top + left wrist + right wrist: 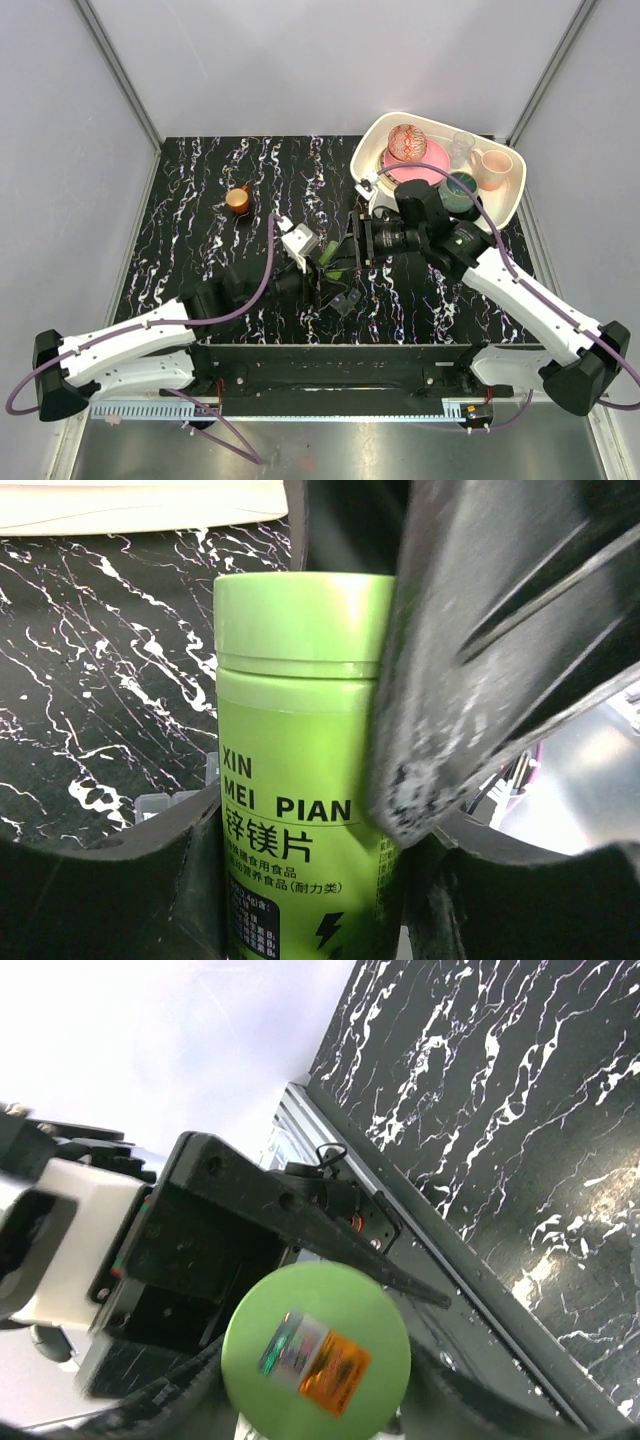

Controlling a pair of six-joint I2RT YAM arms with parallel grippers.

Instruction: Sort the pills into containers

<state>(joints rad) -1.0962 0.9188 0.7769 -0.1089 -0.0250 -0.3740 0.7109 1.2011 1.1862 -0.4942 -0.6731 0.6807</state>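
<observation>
A green bottle [300, 730] with its green cap on stands between the fingers of my left gripper [300, 890], which is shut on its body. My right gripper [315, 1400] is open around the bottle's cap [315, 1350], which carries a small sticker on top. One right finger [460, 680] crosses the cap's side in the left wrist view. From above, both grippers meet at the bottle [331, 251] mid-table, the left gripper [322, 258] from the left and the right gripper [362, 240] from the right. A small dark pill box [346, 300] lies just in front of them. No pills show.
A small orange cup [238, 199] stands on the black marbled table [200, 260] to the left. At the back right a white tray [515, 200] holds a pink plate, a patterned ball, cups and a dark bowl. Grey walls enclose the table.
</observation>
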